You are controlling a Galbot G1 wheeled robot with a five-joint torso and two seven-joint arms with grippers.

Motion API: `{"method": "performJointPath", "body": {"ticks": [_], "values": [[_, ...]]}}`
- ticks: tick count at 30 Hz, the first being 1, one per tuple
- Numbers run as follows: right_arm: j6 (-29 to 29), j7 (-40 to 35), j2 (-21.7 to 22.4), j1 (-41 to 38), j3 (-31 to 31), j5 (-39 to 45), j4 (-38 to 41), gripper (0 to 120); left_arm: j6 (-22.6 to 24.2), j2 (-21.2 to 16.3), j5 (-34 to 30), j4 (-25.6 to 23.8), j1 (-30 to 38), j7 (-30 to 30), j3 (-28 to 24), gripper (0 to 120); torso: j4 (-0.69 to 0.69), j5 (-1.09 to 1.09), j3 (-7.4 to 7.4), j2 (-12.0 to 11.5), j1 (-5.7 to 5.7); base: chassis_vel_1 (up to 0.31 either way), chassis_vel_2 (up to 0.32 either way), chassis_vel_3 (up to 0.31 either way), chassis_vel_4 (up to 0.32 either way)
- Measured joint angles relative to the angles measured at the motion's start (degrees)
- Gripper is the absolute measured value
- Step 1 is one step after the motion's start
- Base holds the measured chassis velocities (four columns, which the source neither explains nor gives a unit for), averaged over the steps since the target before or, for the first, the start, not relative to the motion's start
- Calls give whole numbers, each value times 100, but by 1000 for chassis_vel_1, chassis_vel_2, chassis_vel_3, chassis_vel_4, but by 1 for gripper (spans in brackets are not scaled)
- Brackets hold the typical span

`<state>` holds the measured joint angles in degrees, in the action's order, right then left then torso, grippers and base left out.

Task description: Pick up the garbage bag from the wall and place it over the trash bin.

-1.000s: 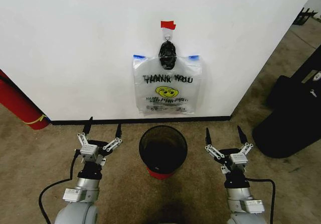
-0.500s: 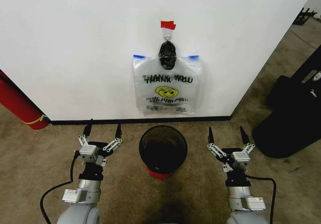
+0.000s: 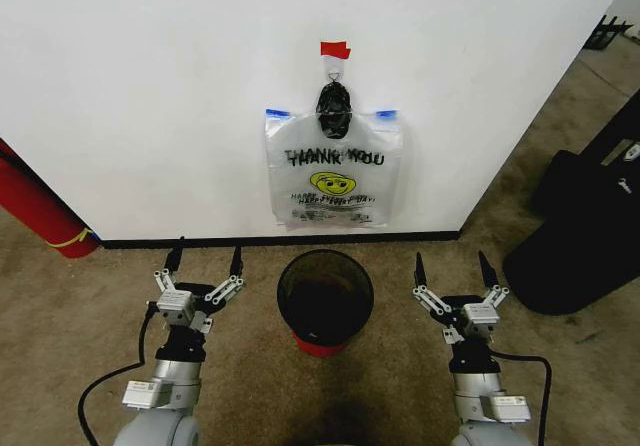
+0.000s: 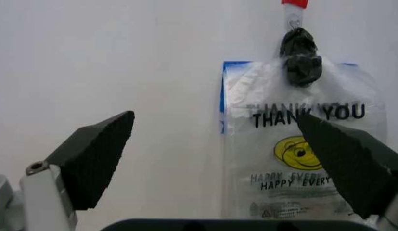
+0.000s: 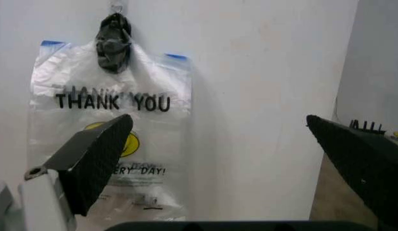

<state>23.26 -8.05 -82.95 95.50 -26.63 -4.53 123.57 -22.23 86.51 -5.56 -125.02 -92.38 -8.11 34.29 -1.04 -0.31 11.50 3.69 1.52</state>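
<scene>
The garbage bag (image 3: 333,169) hangs flat on the white wall (image 3: 150,86) under a piece of red tape (image 3: 334,49), with a black bunched lump (image 3: 333,110) at its top. It also faces both wrist views, garbage bag (image 4: 301,144) and garbage bag (image 5: 112,139). On the floor right below stands the black mesh trash bin (image 3: 325,299) with a red base. My left gripper (image 3: 206,257) is open to the left of the bin. To the bin's right, my right gripper (image 3: 451,263) is open too. Both are apart from the bag.
A red cylinder (image 3: 35,211) leans at the wall's left end. A large black case (image 3: 580,226) stands on the right beside the wall's corner. A black baseboard (image 3: 200,241) runs along the wall. Brown carpet (image 3: 60,316) lies around the bin.
My right gripper has shifted slightly to the right and toward the wall. The left gripper, bag and bin have stayed put.
</scene>
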Motion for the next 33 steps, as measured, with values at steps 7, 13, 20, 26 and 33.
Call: {"method": "performJointPath", "body": {"ticks": [7,13,20,26,33], "values": [[-52,11,-13,27,42,51,72,100,-26,-30,-18,-36,-45,2,-16,100,0,0,0,0,0,0,0,0,0],[-89,44,21,-15,54,62,49,100,-28,-97,-28,-64,-47,2,-1,100,0,0,0,0,0,0,0,0,0],[-99,48,98,-99,32,70,-16,100,-28,-147,-23,-33,5,2,5,100,0,0,0,0,0,0,0,0,0],[-172,66,209,-280,53,336,-103,100,-29,-146,23,35,44,-12,-32,100,-1,0,0,0,0,0,0,0,0],[-523,194,314,-827,290,1192,-249,100,-28,-182,107,185,194,-48,-152,100,2,0,0,0,0,0,0,0,0]]}}
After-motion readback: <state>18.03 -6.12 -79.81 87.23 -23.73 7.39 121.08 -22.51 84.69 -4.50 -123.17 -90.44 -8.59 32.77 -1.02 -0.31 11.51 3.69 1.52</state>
